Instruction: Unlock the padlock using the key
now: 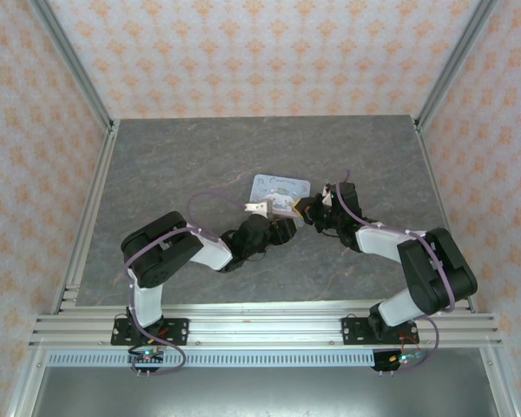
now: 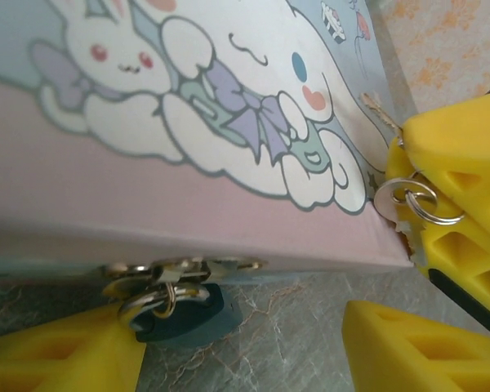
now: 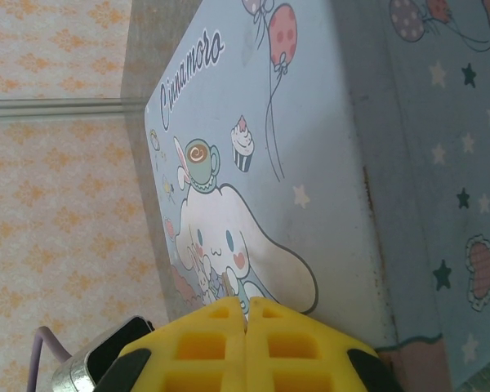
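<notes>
You're holding the left gripper spread, its 2 ribbed yellow fingers flanking the small rounded teal padlock, which is hanging at the brassy latch of the glossy pastel tin. The right gripper is pinching the flat silver key.

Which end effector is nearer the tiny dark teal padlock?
Left: the left end effector, open, straddles the padlock; the right end effector, shut on a silver key, is at the pastel tin's corner.
</notes>
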